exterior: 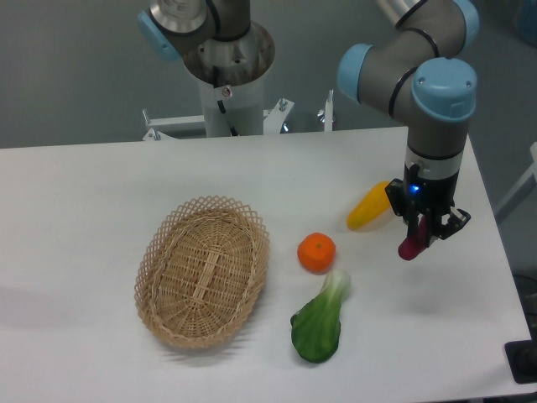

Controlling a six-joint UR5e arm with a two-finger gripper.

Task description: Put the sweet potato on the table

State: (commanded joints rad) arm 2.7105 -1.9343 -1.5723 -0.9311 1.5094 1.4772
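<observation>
Sweet potato (pixel 412 243) between gripper (pixel 425 228) fingers, tilted

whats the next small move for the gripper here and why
Probably lower a little, then open. The gripper is shut on the sweet potato, which hangs nearly upright over bare table, right of the yellow vegetable. Its tip does not touch the surface yet.

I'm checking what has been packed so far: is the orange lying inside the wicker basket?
No, the orange sits on the bare table to the right of the wicker basket, which holds nothing.
</observation>
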